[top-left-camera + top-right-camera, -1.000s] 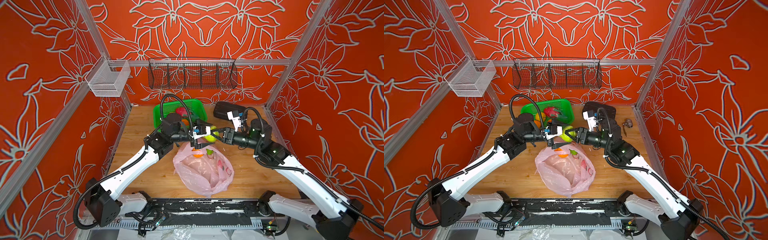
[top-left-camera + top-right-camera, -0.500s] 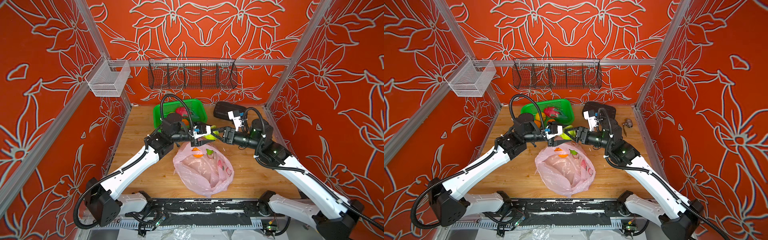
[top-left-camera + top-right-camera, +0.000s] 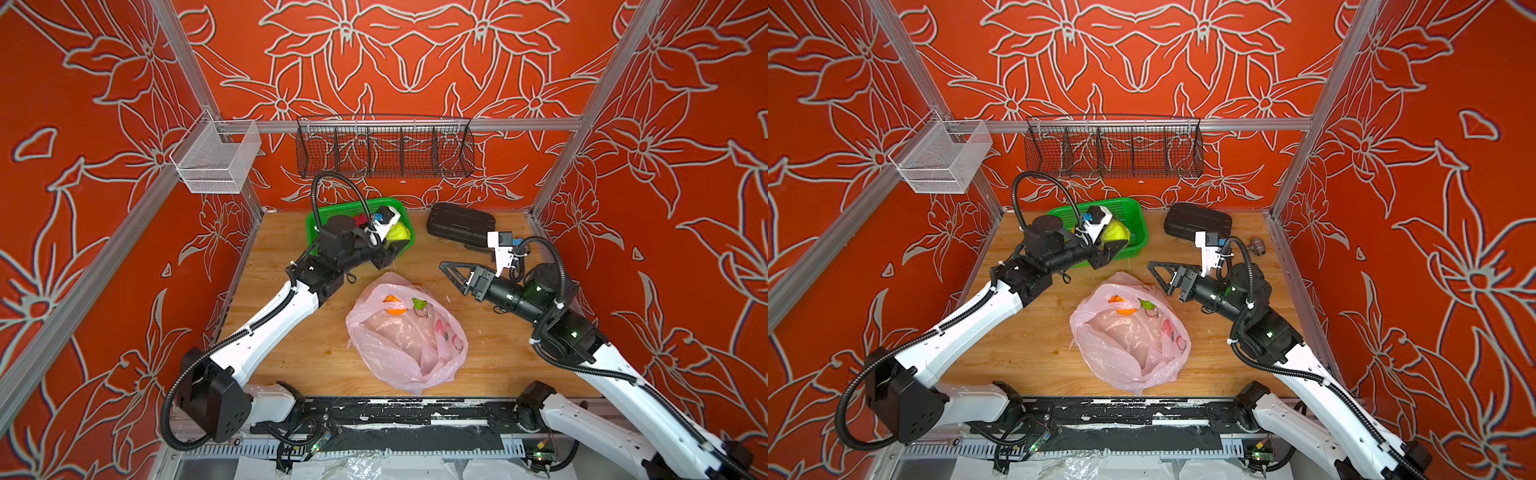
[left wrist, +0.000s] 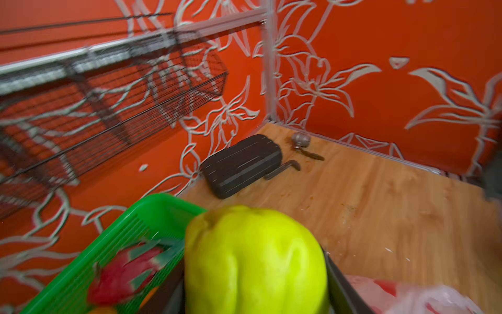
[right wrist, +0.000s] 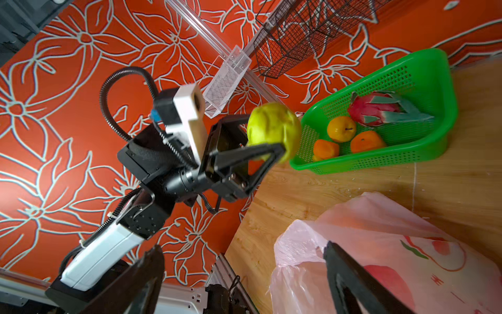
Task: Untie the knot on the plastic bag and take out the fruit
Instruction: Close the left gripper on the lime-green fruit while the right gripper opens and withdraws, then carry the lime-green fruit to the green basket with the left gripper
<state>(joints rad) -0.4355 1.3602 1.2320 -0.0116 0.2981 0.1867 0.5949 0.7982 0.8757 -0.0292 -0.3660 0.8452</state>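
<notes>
Pink plastic bag [image 3: 407, 340] lies open near the green basket [image 5: 366, 160] with an orange [image 3: 394, 306] left inside, while left pincer [image 5: 267, 136] clamps a green fruit [image 4: 252, 261] above the basket's rim and right pincer [image 3: 453, 272] stands apart, empty.

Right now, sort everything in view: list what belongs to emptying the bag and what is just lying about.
Job in hand:
plastic bag; orange inside it; green fruit, gripped; green basket; dragon fruit in it.

Lying about:
black case; metal fitting; wire rack; white mesh bin.
</notes>
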